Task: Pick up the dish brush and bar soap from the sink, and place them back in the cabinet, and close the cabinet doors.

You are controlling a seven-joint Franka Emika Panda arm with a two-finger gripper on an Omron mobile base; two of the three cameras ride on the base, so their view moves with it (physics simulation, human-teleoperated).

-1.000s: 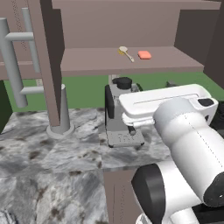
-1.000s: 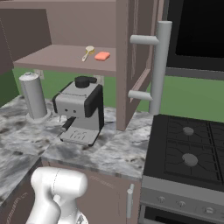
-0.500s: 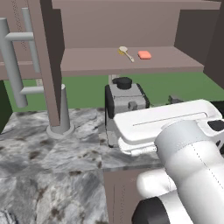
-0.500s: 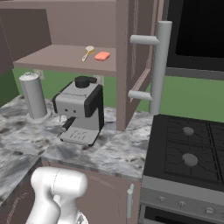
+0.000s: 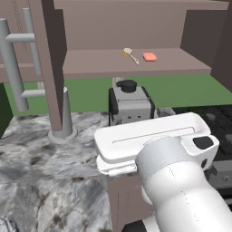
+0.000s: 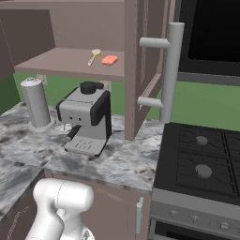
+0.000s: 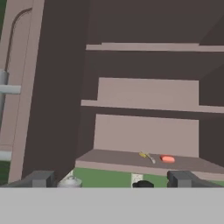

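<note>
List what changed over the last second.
The arm swung nearer the left base camera, now hiding more of the coffee machine. Brush and soap stayed side by side on the cabinet shelf; doors stayed open, pincer open and empty.

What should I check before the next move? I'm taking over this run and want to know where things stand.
1. Dish brush on the cabinet shelf: ok.
2. Bar soap on the shelf, just beside the brush: ok.
3. Hand open and holding nothing: ok.
4. Cabinet doors closed: not ok; the left door and the right door both stand open.
5. Door handle free to reach: ok.
6. Coffee machine clear of a door's swing: cannot tell.
</note>
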